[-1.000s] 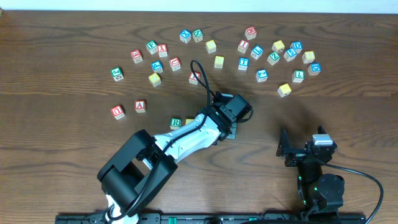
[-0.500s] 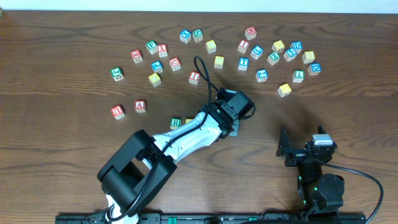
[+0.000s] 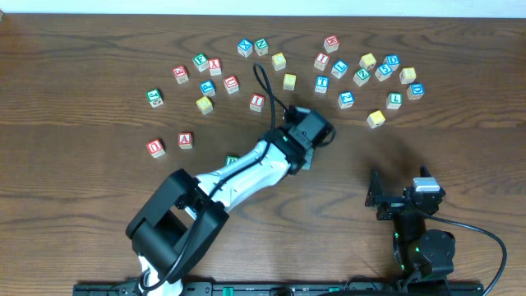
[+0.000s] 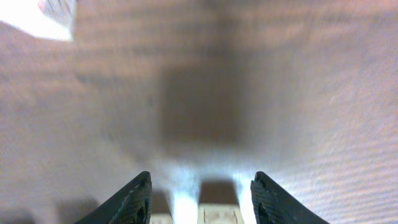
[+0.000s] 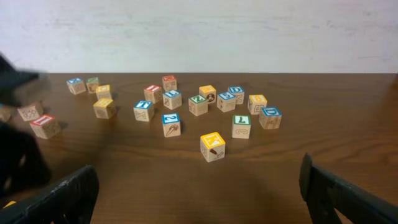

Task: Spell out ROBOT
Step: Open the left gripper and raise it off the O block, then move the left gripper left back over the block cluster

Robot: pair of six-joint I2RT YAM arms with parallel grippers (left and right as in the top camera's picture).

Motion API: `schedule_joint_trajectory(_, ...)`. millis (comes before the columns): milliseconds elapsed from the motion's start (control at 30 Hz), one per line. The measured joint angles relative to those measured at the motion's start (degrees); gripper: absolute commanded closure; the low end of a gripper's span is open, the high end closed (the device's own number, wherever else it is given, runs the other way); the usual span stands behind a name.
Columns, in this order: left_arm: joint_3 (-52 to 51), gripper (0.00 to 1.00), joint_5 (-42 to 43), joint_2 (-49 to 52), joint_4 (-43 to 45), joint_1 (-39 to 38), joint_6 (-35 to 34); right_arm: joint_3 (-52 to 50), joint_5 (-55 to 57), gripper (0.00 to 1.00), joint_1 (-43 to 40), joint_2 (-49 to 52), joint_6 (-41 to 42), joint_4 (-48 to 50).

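Left tool (image 3: 308, 136) hangs part-open and seemingly empty over the surface (image 3: 74, 205), between the green R cube (image 3: 233, 159), half hidden under its arm where the word probably starts, and the loose cubes (image 3: 362, 76) beyond; right tool (image 5: 198, 169) parked wide open, empty.

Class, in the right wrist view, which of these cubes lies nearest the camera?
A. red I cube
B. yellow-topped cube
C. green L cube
B: the yellow-topped cube sits lowest in the frame, in front of the green L cube and red I cube.
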Motion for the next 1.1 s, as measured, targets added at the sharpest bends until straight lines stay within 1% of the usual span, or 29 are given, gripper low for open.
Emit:
schedule_joint_trajectory(100,3.1,0.49,-0.2,-0.7,-0.1,1.5,2.8,0.0,0.0,0.01,0.0,0.0,0.0,0.0)
schedule_joint_trajectory(133,4.0,0.46,-0.4,-1.3,-0.1,2.0,3.6,0.0,0.0,0.01,0.0,0.0,0.0,0.0)
schedule_joint_trajectory(233,6.6,0.45,-1.4,-4.0,-0.4,3.4,5.9,0.0,0.0,0.01,0.0,0.0,0.0,0.0)
schedule_joint_trajectory(400,8.1,0.45,-3.3,-12.2,-1.5,6.5,9.6,0.0,0.0,0.01,0.0,0.0,0.0,0.0)
schedule_joint_trajectory(533,8.3,0.45,-5.7,-19.1,-4.4,9.9,11.9,0.0,0.0,0.01,0.0,0.0,0.0,0.0)
schedule_joint_trajectory(800,8.4,0.45,-8.1,-28.9,-8.8,21.2,15.1,0.0,0.0,0.01,0.0,0.0,0.0,0.0)
schedule_joint_trajectory(967,8.4,0.45,-8.8,-30.5,-10.3,28.4,15.3,0.0,0.0,0.01,0.0,0.0,0.0,0.0)
schedule_joint_trajectory(1100,8.4,0.44,-8.7,-30.3,-11.6,32.0,15.2,0.0,0.0,0.01,0.0,0.0,0.0,0.0)
